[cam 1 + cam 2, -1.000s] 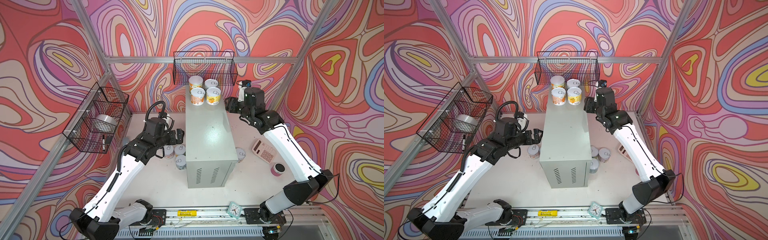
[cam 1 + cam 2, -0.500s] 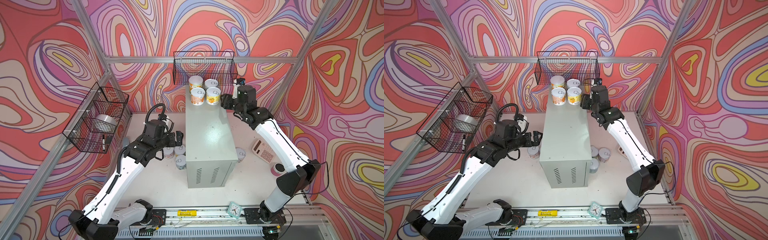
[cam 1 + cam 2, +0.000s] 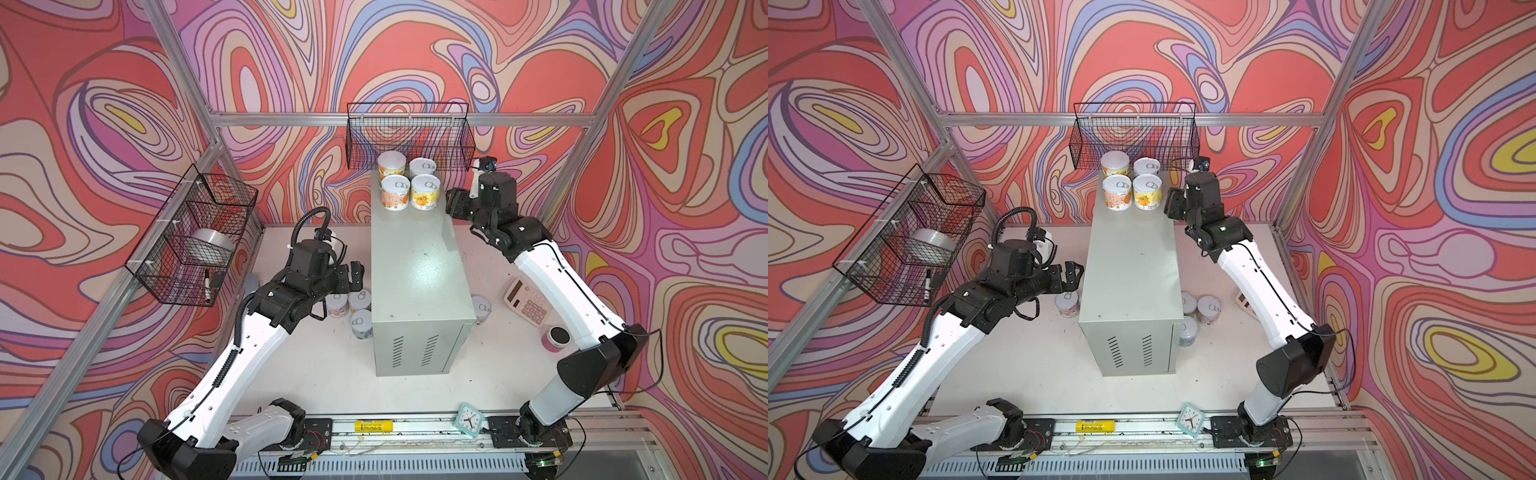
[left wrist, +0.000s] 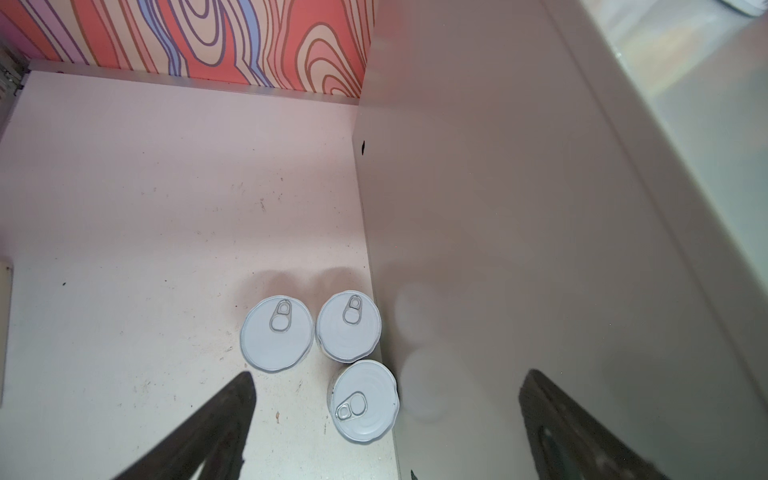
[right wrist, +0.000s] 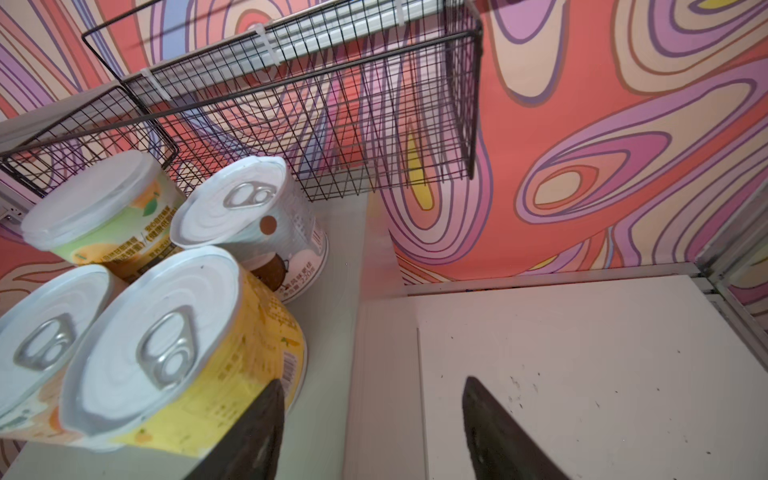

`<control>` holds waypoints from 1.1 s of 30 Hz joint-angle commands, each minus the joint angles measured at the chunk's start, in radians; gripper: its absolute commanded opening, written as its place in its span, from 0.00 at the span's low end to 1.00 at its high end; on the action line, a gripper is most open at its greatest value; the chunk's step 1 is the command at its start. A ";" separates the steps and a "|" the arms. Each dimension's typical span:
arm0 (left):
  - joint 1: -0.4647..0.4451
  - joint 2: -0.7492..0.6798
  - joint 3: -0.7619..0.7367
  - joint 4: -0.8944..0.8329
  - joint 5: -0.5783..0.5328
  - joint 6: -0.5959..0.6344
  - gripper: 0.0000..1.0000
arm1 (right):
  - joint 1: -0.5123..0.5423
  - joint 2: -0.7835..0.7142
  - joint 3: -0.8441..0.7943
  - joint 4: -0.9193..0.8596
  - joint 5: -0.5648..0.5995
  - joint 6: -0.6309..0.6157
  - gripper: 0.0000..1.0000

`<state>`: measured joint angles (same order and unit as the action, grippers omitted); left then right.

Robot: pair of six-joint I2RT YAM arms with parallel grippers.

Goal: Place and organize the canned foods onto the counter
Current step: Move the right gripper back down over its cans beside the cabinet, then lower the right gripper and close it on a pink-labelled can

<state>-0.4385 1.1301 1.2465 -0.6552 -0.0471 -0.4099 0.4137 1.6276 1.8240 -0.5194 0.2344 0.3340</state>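
Several canned foods stand grouped at the far end of the counter [image 3: 419, 266], a tall grey box: a yellow-label can [image 3: 425, 191] [image 5: 178, 361], a pink-orange one [image 3: 395, 193], a white one [image 3: 422, 168] and a green one [image 3: 391, 166]. My right gripper [image 3: 453, 203] [image 5: 372, 380] is open and empty over the counter's right edge, one finger [image 5: 257, 419] right next to the yellow can. Three cans [image 4: 277, 332] [image 4: 348, 325] [image 4: 365, 401] stand on the table against the counter's left side. My left gripper [image 3: 353, 276] [image 4: 386, 374] hangs wide open above them. Three more cans [image 3: 1208, 308] stand to the right of the counter.
A wire basket [image 3: 409, 137] hangs on the back wall just above the counter's cans. Another basket [image 3: 195, 237] on the left wall holds a tape roll. A calculator [image 3: 525, 299] and a pink cylinder with a black top [image 3: 555, 337] lie on the white table, and a small clock on the metal rail in front of it.
My right gripper moved in toward the cans on the counter and eased back slightly. The left gripper sank a little over the table cans.
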 commanded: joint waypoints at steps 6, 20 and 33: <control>0.004 -0.052 -0.046 -0.042 -0.062 0.003 1.00 | -0.153 -0.244 -0.254 -0.040 -0.105 0.109 0.75; 0.024 -0.146 -0.152 -0.102 -0.116 -0.034 1.00 | -0.244 -0.475 -0.640 -0.144 -0.099 0.123 0.96; 0.025 -0.168 -0.276 -0.024 -0.082 -0.095 1.00 | -0.244 -0.532 -0.950 -0.111 -0.165 0.201 0.98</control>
<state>-0.4187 0.9756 0.9821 -0.7155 -0.1314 -0.4786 0.1688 1.0927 0.9154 -0.6495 0.1055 0.4942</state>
